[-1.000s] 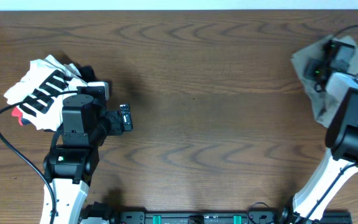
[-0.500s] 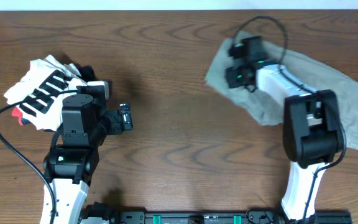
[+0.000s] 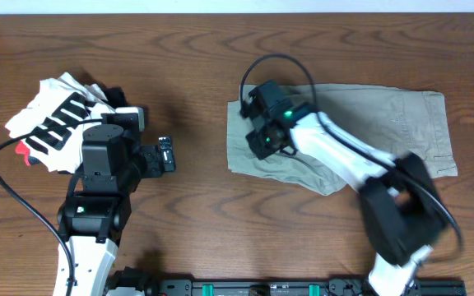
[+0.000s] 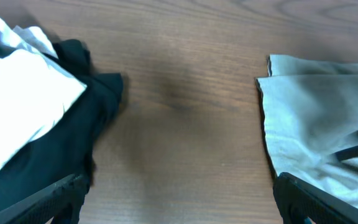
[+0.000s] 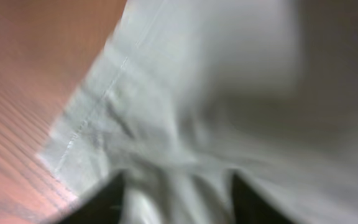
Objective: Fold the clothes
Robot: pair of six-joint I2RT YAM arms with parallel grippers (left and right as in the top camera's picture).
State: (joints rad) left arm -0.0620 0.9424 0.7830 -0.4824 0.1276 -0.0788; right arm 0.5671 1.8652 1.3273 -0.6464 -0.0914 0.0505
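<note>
The clothes, a pair of khaki shorts [image 3: 385, 123], lie spread out on the table from the centre to the right. My right gripper [image 3: 262, 133] is just above their left end. In the right wrist view, which is blurred, its two dark fingers stand apart over a ridge of the shorts' cloth [image 5: 229, 81], so the right gripper [image 5: 176, 202] looks open. My left gripper [image 3: 167, 154] hovers wide open over bare wood, left of the shorts. In its own view the left gripper [image 4: 179, 205] has nothing between its fingers, and the shorts' left edge [image 4: 316, 124] lies to the right.
A white garment with black stripes [image 3: 56, 119] sits bunched at the table's left on a black garment [image 3: 109, 97]. Both show at the left of the left wrist view, white [image 4: 17, 99] and black [image 4: 73, 137]. Bare wood [image 4: 185, 112] separates them from the shorts.
The right arm swept from the table's right edge towards the centre, pulling the shorts along and spreading them out. Its jaws have parted. The left arm has not moved.
</note>
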